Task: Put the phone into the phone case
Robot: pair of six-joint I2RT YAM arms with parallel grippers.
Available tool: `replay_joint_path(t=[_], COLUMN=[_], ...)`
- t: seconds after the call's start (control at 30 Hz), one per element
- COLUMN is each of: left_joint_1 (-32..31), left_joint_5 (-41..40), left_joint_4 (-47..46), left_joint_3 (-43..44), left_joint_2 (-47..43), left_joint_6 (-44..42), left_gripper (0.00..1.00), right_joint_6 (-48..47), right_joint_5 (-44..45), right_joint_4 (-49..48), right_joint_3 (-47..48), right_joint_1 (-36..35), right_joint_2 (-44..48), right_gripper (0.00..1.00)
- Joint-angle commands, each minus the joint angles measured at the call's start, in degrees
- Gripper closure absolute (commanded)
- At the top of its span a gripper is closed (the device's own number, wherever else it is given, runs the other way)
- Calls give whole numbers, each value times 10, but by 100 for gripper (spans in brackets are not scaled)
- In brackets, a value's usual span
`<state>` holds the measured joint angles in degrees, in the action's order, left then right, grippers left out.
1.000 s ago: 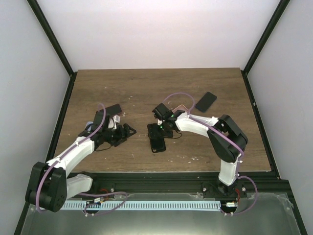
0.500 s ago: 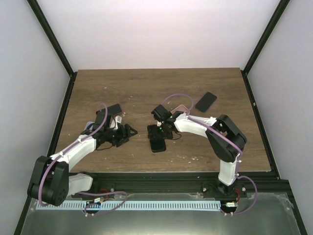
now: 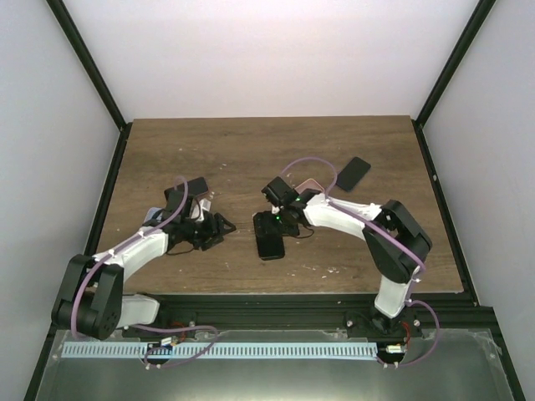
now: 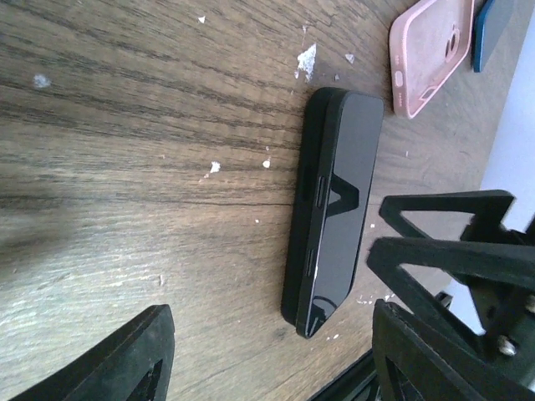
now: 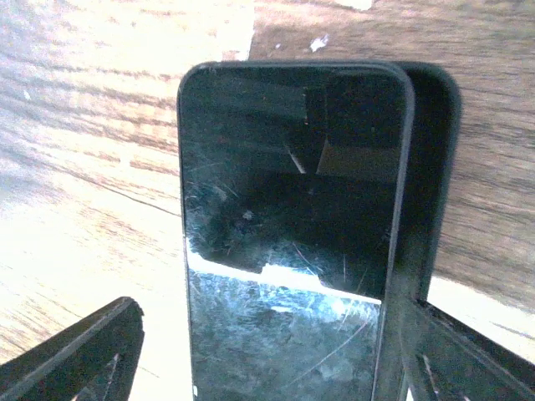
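A black phone (image 3: 269, 243) lies screen up on top of a black phone case, at the table's middle front. In the left wrist view the phone (image 4: 341, 209) sits skewed on the case (image 4: 306, 196), whose edge shows along its left side. In the right wrist view the phone (image 5: 288, 234) overlaps the case (image 5: 430, 175), which sticks out at the right. My right gripper (image 3: 272, 220) is open, low over the phone's far end, its fingers (image 5: 75, 359) either side. My left gripper (image 3: 219, 227) is open and empty, left of the phone and apart from it.
A pink case (image 4: 430, 54) lies beyond the black phone. A dark blue phone (image 3: 352, 173) lies at the back right, also seen in the left wrist view (image 4: 501, 33). The table's front edge (image 3: 292, 294) is close in front of the phone.
My left gripper has come down a little. My right gripper has stayed over the phone's far end, and the phone has barely shifted.
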<state>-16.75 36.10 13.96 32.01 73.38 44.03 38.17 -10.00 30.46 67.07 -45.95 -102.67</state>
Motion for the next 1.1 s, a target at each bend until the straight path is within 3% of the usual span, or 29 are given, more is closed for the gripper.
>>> replay_joint_path(t=[0.0, 0.2, 0.6, 0.83, 1.07], left_joint_1=[-13, -50, -78, -84, -91], left_joint_5=[10, 4, 2, 1, 1], left_joint_4=[-35, -58, -95, -105, -107], left_joint_3=[12, 42, 109, 122, 134], left_joint_2=[27, 85, 195, 228, 253], left_joint_6=[3, 10, 15, 15, 20], left_gripper=[35, 38, 49, 56, 70], right_joint_6=[-11, -13, -13, -15, -10], right_joint_5=[32, 20, -57, -86, -128], right_joint_4=[7, -33, -162, -203, -240], right_joint_3=[-5, -54, -162, -184, -195], right_joint_1=[1, 24, 67, 80, 81], right_joint_2=[33, 49, 87, 83, 63], right_gripper=[20, 40, 62, 67, 69])
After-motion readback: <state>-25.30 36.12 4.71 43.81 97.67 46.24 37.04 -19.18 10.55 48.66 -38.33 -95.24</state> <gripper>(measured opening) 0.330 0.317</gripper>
